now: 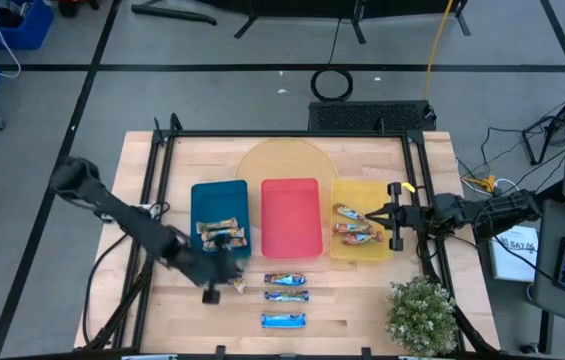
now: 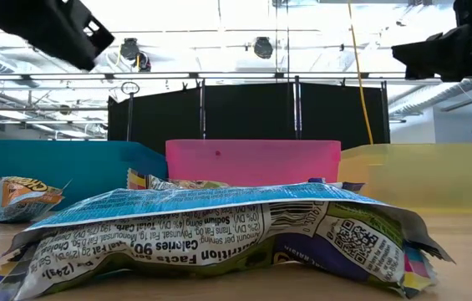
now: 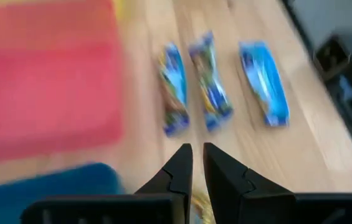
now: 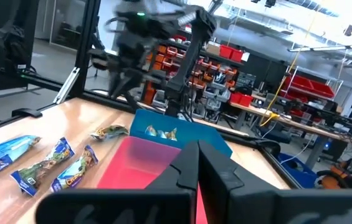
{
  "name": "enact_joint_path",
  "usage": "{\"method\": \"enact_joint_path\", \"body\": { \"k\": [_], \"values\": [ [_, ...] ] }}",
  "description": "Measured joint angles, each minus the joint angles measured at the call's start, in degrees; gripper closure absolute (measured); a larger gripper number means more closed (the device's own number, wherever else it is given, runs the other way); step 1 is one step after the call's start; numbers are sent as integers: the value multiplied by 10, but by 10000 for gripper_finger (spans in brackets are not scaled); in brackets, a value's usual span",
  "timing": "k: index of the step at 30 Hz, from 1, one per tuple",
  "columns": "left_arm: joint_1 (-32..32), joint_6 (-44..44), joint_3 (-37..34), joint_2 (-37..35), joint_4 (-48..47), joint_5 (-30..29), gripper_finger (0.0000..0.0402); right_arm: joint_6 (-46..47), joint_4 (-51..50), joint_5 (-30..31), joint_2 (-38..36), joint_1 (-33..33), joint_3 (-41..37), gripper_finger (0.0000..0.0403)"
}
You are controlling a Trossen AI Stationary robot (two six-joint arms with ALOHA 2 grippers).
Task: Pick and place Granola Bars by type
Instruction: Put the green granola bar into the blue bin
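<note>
Now my left gripper [image 1: 224, 268] hangs by the blue tray [image 1: 219, 200], near the table's [image 1: 362, 300] front edge, fingers almost together, holding nothing I can see. Three blue-white bars [image 1: 285, 298] lie at the front edge. Tan bars [image 1: 221, 234] sit in the blue tray. My right gripper [image 1: 374, 215], closed and empty, is over the yellow tray [image 1: 362, 250] with red bars [image 1: 354, 230].

Tan bars [image 1: 221, 233] in blue tray, red-orange bars [image 1: 354, 224] in yellow, three blue bars [image 1: 286, 297] on table

Four bars [image 1: 285, 299] on table [image 1: 362, 310] before the trays [image 1: 291, 217]
</note>
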Motion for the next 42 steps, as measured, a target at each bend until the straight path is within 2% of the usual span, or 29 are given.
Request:
{"method": "enact_joint_path", "body": {
  "k": [3, 5, 8, 11, 19, 25, 29, 34, 38, 42],
  "values": [
    [-18, -50, 74, 76, -89, 18, 354, 12, -2, 0, 0, 0, 0, 403],
    [-25, -68, 115, 118, -134, 50, 345, 20, -2, -1, 0, 0, 0, 403],
    [-32, -70, 165, 164, -180, 90, 315, 24, -2, -1, 0, 0, 0, 403],
    [-37, -63, 200, 196, -218, 96, 271, 23, -3, 0, 0, 0, 0, 403],
    [-30, -25, 206, 241, -261, 84, 139, 23, -7, 0, 0, 0, 0, 403],
    [-9, -40, 205, 264, -283, 70, 78, 23, -9, 0, 0, 0, 0, 403],
    [0, -39, 205, 284, -287, 103, 67, 21, -12, 0, 0, 0, 0, 403],
    [1, -38, 206, 310, -290, 124, 75, 20, -12, 1, 0, 0, 0, 403],
    [2, -54, 208, 322, -288, 133, 100, 15, -12, 1, 0, 0, 0, 403],
    [6, -75, 207, 319, -289, 149, 146, 11, -12, 1, 0, 0, 0, 403]
  ]
}}
